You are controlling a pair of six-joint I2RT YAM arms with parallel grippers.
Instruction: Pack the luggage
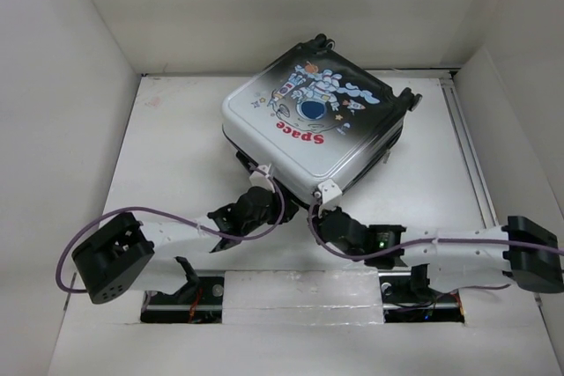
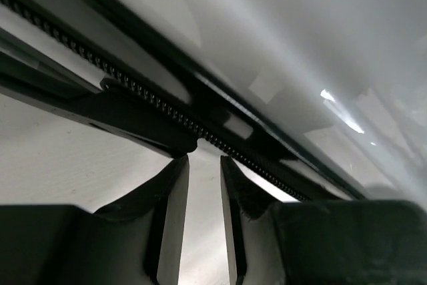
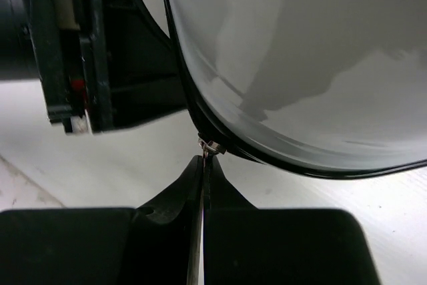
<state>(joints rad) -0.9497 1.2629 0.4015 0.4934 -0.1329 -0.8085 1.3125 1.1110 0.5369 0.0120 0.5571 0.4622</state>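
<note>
Luggage flat, astronaut side up, far centre of table. Right gripper pinched shut on zipper pull (near corner). Left gripper slightly parted, empty, beside zipper teeth. Both arms low, elbows outward, converging.

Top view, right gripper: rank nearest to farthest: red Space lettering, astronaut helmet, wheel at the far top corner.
1. Space lettering: near part of the lid, closest to the right gripper.
2. astronaut helmet: lid centre, just beyond the lettering.
3. wheel: far corner of the luggage.
</note>
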